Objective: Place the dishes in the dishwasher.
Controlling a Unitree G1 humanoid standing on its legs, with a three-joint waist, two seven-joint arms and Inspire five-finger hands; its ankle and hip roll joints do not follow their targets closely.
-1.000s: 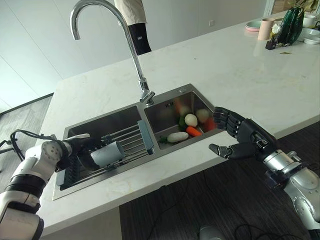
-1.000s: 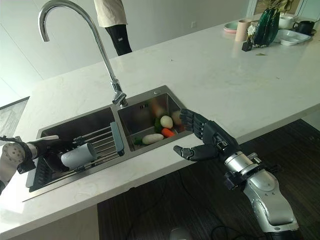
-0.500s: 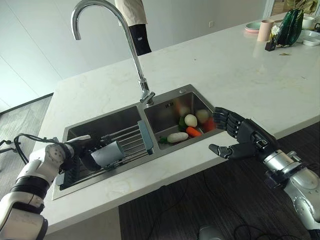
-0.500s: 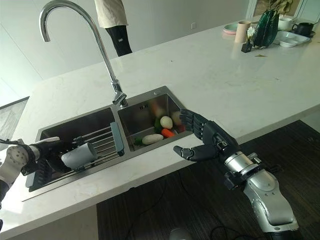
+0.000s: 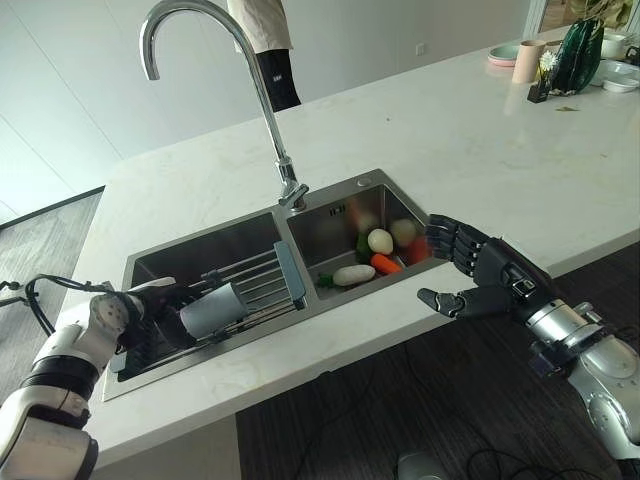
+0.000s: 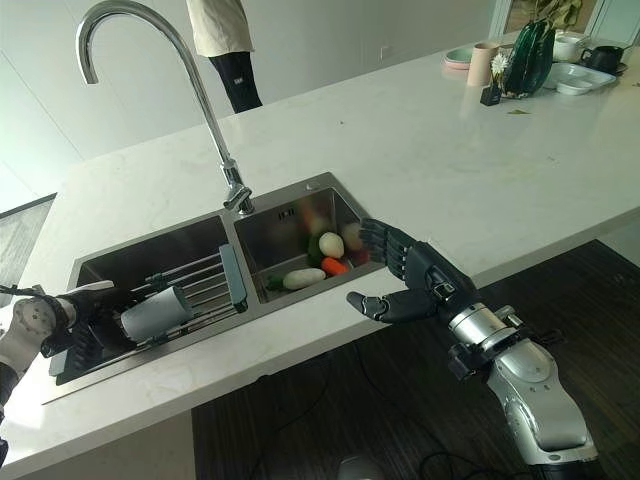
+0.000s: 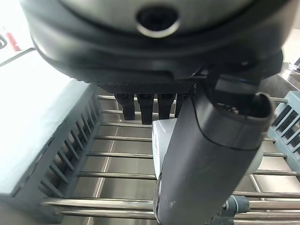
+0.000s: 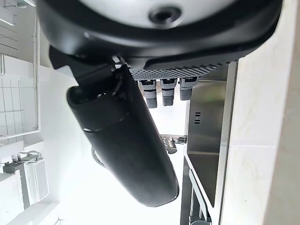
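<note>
Left hand [image 5: 150,305] is open at the grey cup [image 5: 212,309] on the sink rack [image 5: 262,283]; it wants a firm, level lift. Right hand [image 5: 490,280] hangs open, holding nothing.

The two head cameras are looking down from above at the double stainless-steel sink [image 5: 250,255], sharing nearly the same scene. The left wrist camera is facing the grey slatted draining rack [image 7: 61,154] at close range. The right wrist camera is viewing along the white counter edge [image 8: 253,154].

Curved faucet [image 5: 255,85], vegetables [image 5: 375,250] in sink basin, distant green vase [image 5: 581,55]
</note>
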